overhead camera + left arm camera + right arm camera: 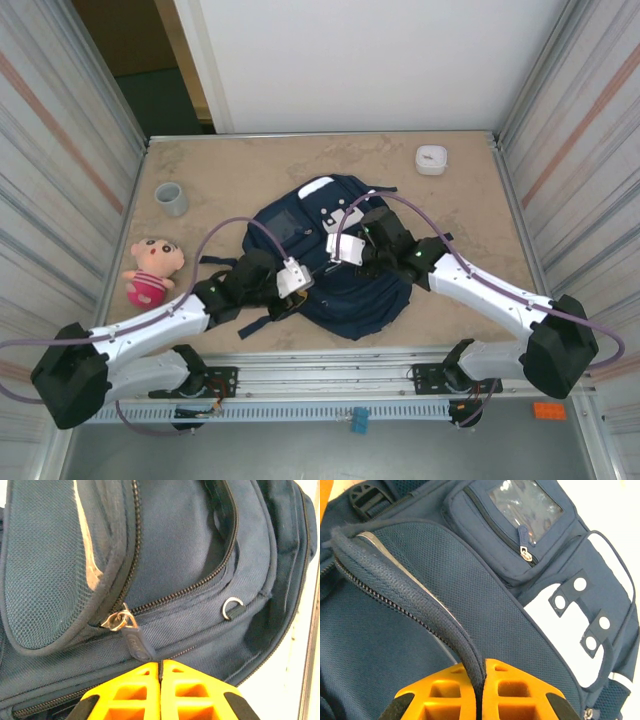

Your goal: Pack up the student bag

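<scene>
The student bag point(330, 255), a navy backpack with white patches near its top, lies flat in the middle of the table. My left gripper point(160, 663) is at the bag's near left side point(305, 276); its orange fingers are shut on the tip of a dark zipper pull tab point(134, 642), which hangs from a metal ring on the zip of a mesh pocket. My right gripper point(481, 663) is over the bag's middle point(341, 256) and is shut on the thick piped edge of the mesh front flap point(420, 605), lifting it together with the zip teeth along it.
A stuffed doll in a pink striped top point(152, 270) lies left of the bag. A grey cup point(171, 198) stands at the far left and a small white container point(431, 159) at the far right. Metal walls enclose the table's sides.
</scene>
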